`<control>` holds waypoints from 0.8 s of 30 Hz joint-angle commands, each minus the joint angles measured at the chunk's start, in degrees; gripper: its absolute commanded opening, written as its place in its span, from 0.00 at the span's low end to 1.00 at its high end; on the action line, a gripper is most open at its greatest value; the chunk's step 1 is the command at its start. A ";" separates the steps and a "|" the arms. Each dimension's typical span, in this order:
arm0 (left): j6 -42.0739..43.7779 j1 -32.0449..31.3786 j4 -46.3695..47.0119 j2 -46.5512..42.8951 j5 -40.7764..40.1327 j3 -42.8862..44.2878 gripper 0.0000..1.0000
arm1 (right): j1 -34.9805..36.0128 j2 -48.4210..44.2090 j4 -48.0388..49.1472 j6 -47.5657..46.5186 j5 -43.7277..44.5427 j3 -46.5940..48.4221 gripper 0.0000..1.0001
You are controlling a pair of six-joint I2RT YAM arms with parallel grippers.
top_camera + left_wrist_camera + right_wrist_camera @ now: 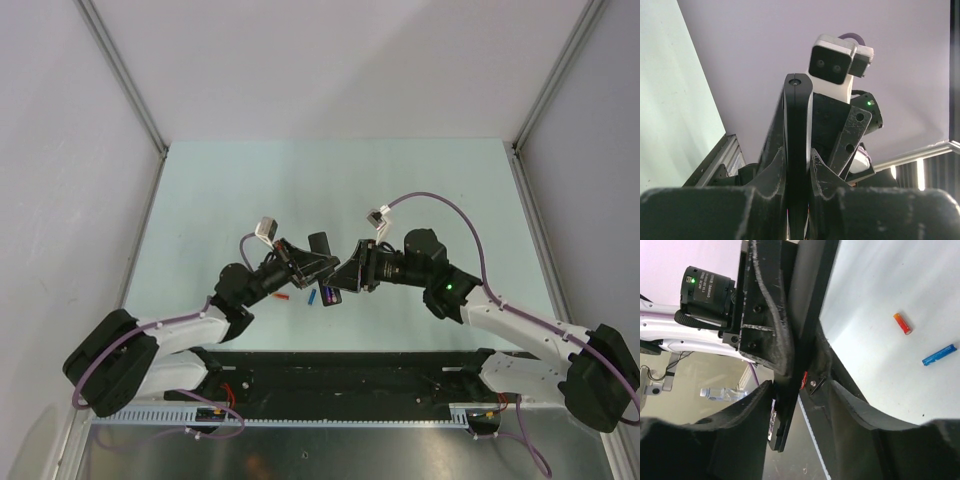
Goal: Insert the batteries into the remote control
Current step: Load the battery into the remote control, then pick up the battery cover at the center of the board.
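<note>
i saw the left gripper clamped on the remote, held roughly flat above the table; the right gripper had its jaws apart, one either side of the remote; an orange battery and a blue battery lay loose on the table nearby.

The pale table bears an orange cylinder and a blue cylinder.
</note>
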 commanded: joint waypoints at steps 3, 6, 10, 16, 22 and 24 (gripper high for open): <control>0.54 -0.38 4.68 -2.40 0.20 1.00 0.00 | -1.20 -1.78 -0.45 0.60 1.77 0.96 0.71; 1.24 -0.38 4.33 -1.43 -0.32 -0.05 0.00 | -2.43 -4.50 -0.44 2.37 1.24 1.49 0.86; 2.56 -0.21 3.98 -0.38 -1.03 -1.02 0.00 | -4.97 -9.07 -4.30 1.32 1.15 3.42 0.94; 3.79 0.76 3.63 0.94 -1.73 -2.07 0.00 | -9.20 -13.83 -24.05 -8.07 12.78 6.93 0.91; 7.04 1.29 2.75 -3.26 -5.06 -6.72 0.00 | -9.73 -1.56 -44.99 -11.60 39.63 7.47 0.83; 7.31 1.55 2.48 -4.67 -6.30 -8.31 0.00 | -9.38 1.36 -45.36 -13.27 43.05 7.38 0.83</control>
